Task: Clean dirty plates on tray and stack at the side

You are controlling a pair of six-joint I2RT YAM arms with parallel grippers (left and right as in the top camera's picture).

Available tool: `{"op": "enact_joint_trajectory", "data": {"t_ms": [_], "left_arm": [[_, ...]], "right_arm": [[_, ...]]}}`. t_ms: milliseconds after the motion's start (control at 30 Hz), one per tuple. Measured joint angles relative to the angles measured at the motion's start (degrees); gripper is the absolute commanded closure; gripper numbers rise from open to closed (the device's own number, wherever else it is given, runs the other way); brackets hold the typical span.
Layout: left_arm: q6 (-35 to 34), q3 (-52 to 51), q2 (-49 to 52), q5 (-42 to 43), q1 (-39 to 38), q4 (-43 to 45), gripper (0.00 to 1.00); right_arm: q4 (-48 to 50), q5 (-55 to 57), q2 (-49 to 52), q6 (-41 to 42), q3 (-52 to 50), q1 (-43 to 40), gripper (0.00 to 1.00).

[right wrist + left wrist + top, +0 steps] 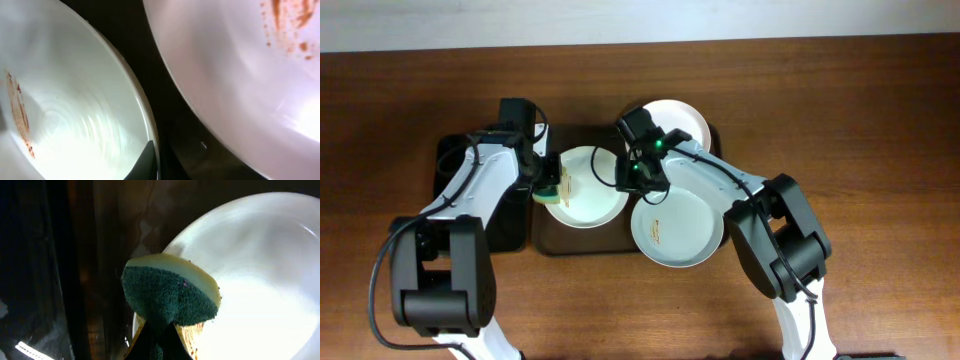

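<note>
a: where's the tray and which way does it run?

b: tray [545,240] sits mid table [860,120]. its long axis runs left-right in my overhead view. the plates are round, so no heading on them. left plate [588,200] is on the tray's left half, far right plate [682,118] at the back right, near right plate [680,235] at the front right.

a: edges, room?

b: tight. the near right plate looks to hang over the tray's front rim and the far right plate over the back rim, partly hidden by my right arm. in the right wrist view only a thin dark strip parts the left plate from the far right plate. a black tray [450,160] lies just beside the tray's left end, under my left arm. bare wood shows to the right and along the back.

a: arms?

b: left arm reaches in over the black tray. left gripper [548,185] is clamped on a sponge [552,196], green scrub face toward the wrist camera, over the left plate's left rim. i can't confirm contact. right arm bends in from the right, with right gripper [642,178] at the left plate's right rim. a dark finger shows on each side of that rim, and i can't tell if it's grasping or loose.

a: dirt?

b: brownish smears on the left plate and the near right plate.
</note>
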Motion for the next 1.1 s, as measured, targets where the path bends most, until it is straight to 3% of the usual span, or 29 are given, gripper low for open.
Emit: {"op": "enact_joint_trajectory", "data": {"t_ms": [367,567,667,767,833,967,1100], "left_arm": [[-9.6,1.8,6.2,-4.2,-7.3,6.2,0.99],[-5.8,4.3,8.7,13.8,-4.3,5.0,0.99],[-5.9,4.7,8.7,7.6,-4.8,4.5,0.99],[-10.8,5.1,8.6,-1.4,-7.0,7.4,0.99],[-12.7,7.8,9.0,-5.6,-7.0,4.3,0.99],[-12.4,17.6,9.0,-5.2,-6.6,-7.1,0.99],[-10.9,12.3,9.0,-2.8,-6.8,-3.9,0.99]], "right_arm": [[0.2,3.7,0.0,1.1,0.3,-0.3,0.96],[0.5,4.1,0.0,1.1,0.3,-0.2,0.96],[1.1,4.0,0.0,1.2,0.3,0.6,0.96],[1.5,4.0,0.0,1.4,0.3,0.8,0.96],[1.3,4.0,0.0,1.4,0.3,0.8,0.96],[1.1,4.0,0.0,1.4,0.3,0.8,0.96],[1.1,4.0,0.0,1.4,0.3,0.8,0.96]]}}
